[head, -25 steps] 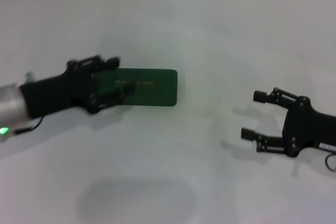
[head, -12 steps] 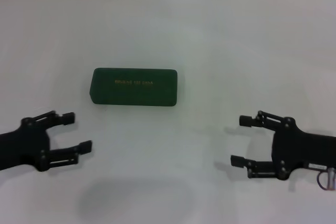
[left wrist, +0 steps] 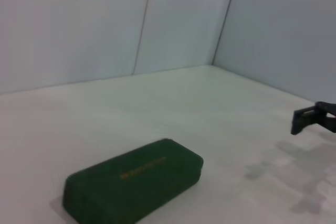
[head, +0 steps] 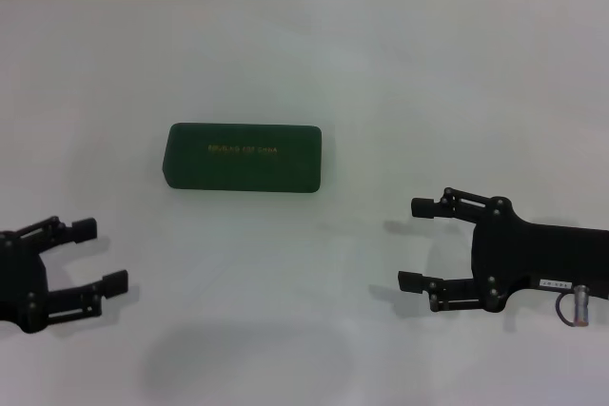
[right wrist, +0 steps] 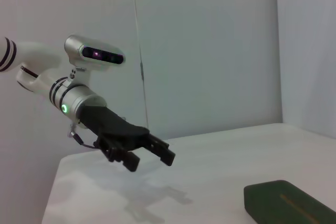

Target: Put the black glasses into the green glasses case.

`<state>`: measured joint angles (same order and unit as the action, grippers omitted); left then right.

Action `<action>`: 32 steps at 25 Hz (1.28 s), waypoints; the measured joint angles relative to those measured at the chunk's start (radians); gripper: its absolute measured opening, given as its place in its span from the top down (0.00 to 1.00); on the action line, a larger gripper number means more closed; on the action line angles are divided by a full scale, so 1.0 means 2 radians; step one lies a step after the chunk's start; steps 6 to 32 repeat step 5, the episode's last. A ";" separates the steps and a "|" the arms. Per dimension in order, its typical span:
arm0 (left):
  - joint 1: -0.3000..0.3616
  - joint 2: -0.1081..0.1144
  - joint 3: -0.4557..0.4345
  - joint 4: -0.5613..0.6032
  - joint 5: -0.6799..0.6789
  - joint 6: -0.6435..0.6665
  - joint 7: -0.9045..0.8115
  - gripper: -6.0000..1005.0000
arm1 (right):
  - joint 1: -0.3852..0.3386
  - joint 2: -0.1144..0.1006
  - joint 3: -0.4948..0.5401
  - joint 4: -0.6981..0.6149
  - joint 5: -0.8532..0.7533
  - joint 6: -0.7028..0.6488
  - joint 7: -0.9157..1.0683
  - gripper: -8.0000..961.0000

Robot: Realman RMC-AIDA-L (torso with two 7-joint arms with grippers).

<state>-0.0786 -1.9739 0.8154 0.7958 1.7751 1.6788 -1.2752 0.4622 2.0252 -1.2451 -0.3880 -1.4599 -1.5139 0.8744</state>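
The green glasses case [head: 245,157] lies shut on the white table, lid up with gold lettering, left of centre. It also shows in the left wrist view [left wrist: 134,184] and in the right wrist view [right wrist: 290,204]. The black glasses are out of view. My left gripper [head: 98,254] is open and empty near the front left, well short of the case; it shows in the right wrist view [right wrist: 149,152] too. My right gripper [head: 417,243] is open and empty at the front right, apart from the case.
The white table [head: 381,83] ends at a pale wall at the back. A fingertip of the right gripper [left wrist: 307,120] shows far off in the left wrist view.
My left gripper has let go of the case's left end and drawn back to the front left, open. My right gripper has moved a little forward and to the left.
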 joint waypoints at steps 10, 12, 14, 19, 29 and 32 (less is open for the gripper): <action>-0.006 0.000 0.002 0.000 0.015 0.015 -0.012 0.12 | 0.001 -0.001 0.000 0.000 0.000 0.004 0.000 0.09; -0.006 0.000 0.002 0.000 0.015 0.015 -0.012 0.12 | 0.001 -0.001 0.000 0.000 0.000 0.004 0.000 0.09; -0.006 0.000 0.002 0.000 0.015 0.015 -0.012 0.12 | 0.001 -0.001 0.000 0.000 0.000 0.004 0.000 0.09; -0.006 0.000 0.002 0.000 0.015 0.015 -0.012 0.12 | 0.001 -0.001 0.000 0.000 0.000 0.004 0.000 0.09; -0.006 0.000 0.002 0.000 0.015 0.015 -0.012 0.12 | 0.001 -0.001 0.000 0.000 0.000 0.004 0.000 0.09; -0.006 0.000 0.002 0.000 0.015 0.015 -0.012 0.12 | 0.001 -0.001 0.000 0.000 0.000 0.004 0.000 0.09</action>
